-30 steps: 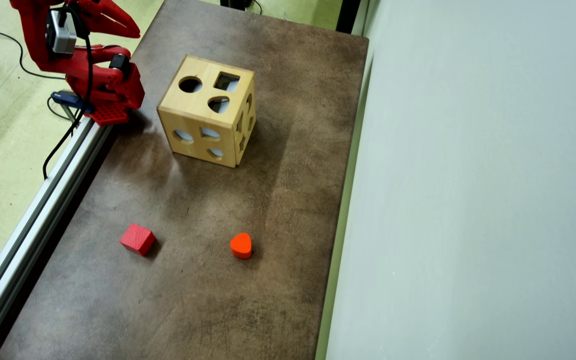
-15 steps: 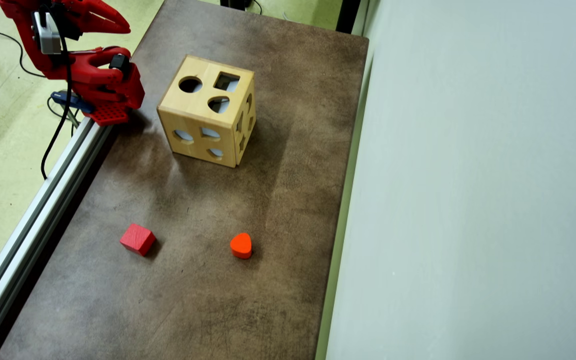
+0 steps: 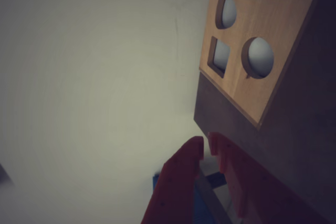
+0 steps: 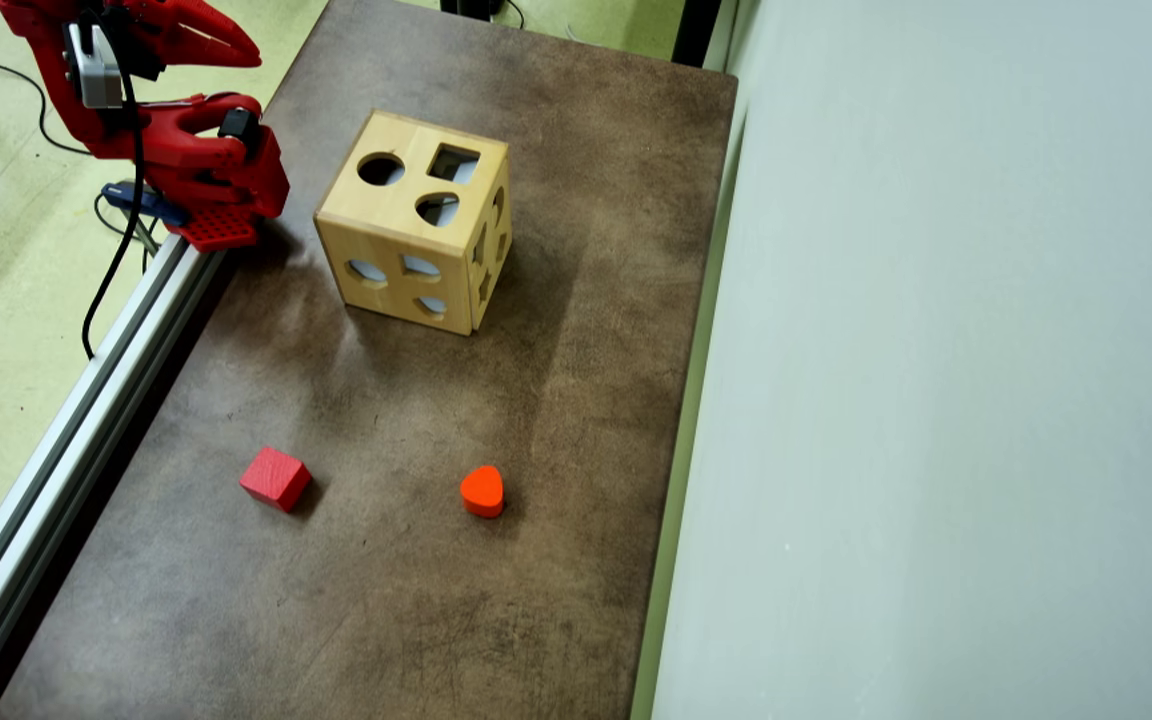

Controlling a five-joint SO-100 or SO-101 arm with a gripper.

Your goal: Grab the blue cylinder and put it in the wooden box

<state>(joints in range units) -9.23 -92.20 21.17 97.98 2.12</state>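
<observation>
In the overhead view, the red arm (image 4: 176, 150) is sitting folded at the top left corner of the brown tabletop (image 4: 416, 600), beside a metal rail (image 4: 66, 440) along the left edge. The gripper (image 3: 206, 142) is showing in the wrist view with its two red fingers (image 3: 184, 177) lying together, tips almost touching and nothing between them. The wooden box (image 4: 416, 220) is standing on the tabletop just right of the arm, round, square and rounded cut-outs facing up. The blue cylinder is not showing in either view. A red cube (image 4: 276, 478) and an orange heart-like block (image 4: 483, 490) are lying well apart from the box, nearer the bottom edge, the cube to the left.
</observation>
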